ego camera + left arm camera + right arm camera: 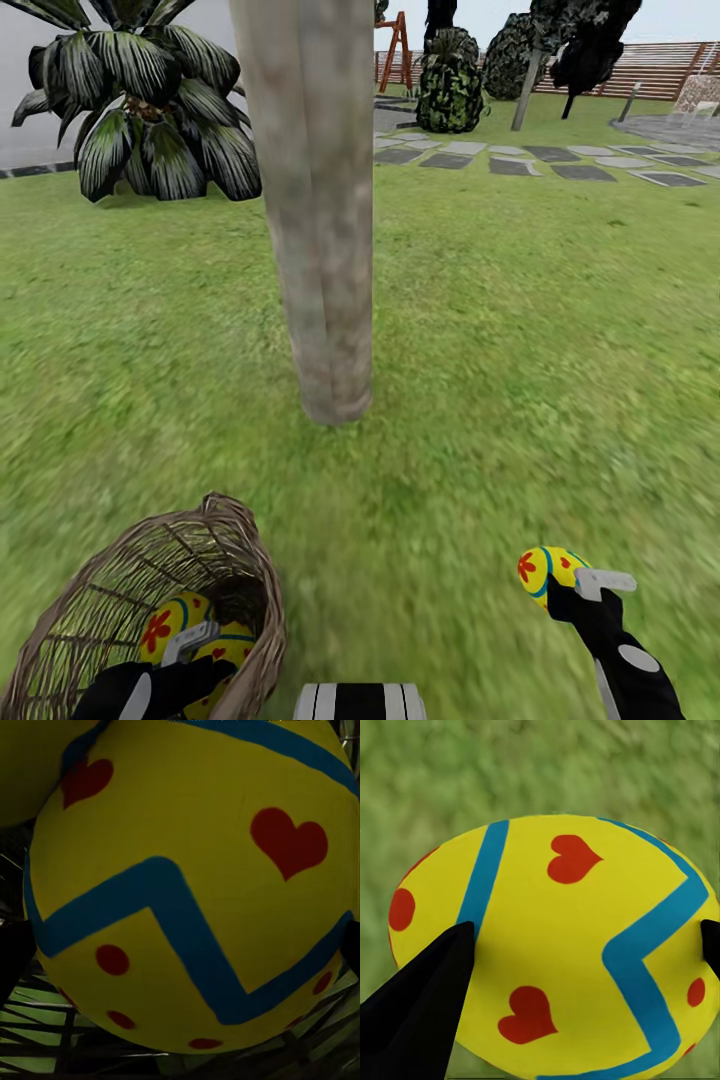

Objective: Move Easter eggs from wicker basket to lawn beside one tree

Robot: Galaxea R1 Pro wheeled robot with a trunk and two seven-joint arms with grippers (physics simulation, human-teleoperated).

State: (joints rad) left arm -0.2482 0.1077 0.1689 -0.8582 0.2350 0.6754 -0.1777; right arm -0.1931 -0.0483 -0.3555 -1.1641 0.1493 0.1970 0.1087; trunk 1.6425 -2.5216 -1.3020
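The grey-beige tree (320,250) trunk rises from the lawn (520,380) straight ahead. At lower left the wicker basket (95,600) lies tipped, with two Easter eggs (163,622) (228,650) inside. My left gripper (200,645) reaches into it. In the left wrist view its dark fingertips (13,952) flank one egg (195,870), open, and the second egg (26,765) rests against it. At lower right my right gripper (562,588) is shut on the third egg (543,568) above the grass. In the right wrist view that egg (562,937) sits between the fingers (427,1012).
A short palm (140,100) stands at the back left. Round dark bushes (450,80) and grey paving slabs (560,160) lie at the back right, with a fence behind. Open grass surrounds the trunk's base (335,405).
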